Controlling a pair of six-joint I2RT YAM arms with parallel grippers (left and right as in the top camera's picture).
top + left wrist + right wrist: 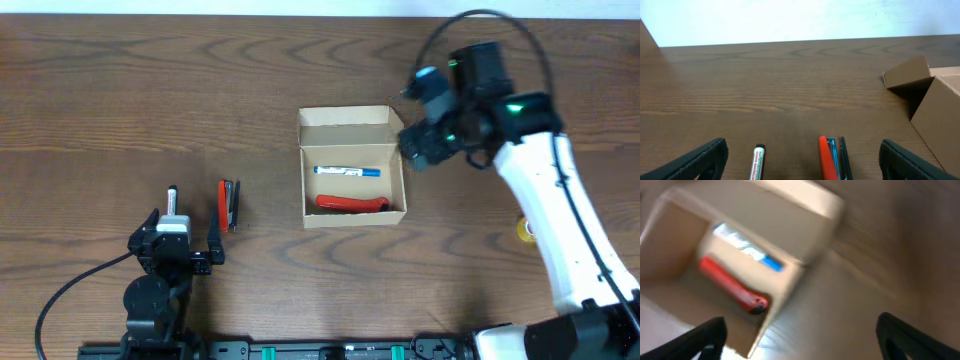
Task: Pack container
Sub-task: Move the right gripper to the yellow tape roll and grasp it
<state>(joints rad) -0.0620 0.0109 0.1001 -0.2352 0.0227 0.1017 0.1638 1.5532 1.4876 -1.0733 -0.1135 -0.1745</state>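
Observation:
The tan cardboard container [352,168] stands open at the table's centre, its flap lid [345,116] folded back. Inside lie a white and blue marker [347,172] and a red tool [350,203]; the blurred right wrist view shows the container [790,225] with both inside. My right gripper [418,150] is open and empty, just right of the container's far right corner. My left gripper [180,240] is open and empty at the front left. A whiteboard marker [172,199] [758,162] and a red and black stapler [228,205] [832,159] lie just ahead of it.
A small yellow object [526,229] lies on the table at the right, partly behind the right arm. The container's corner [935,100] shows at the right edge of the left wrist view. A black cable runs from the left gripper.

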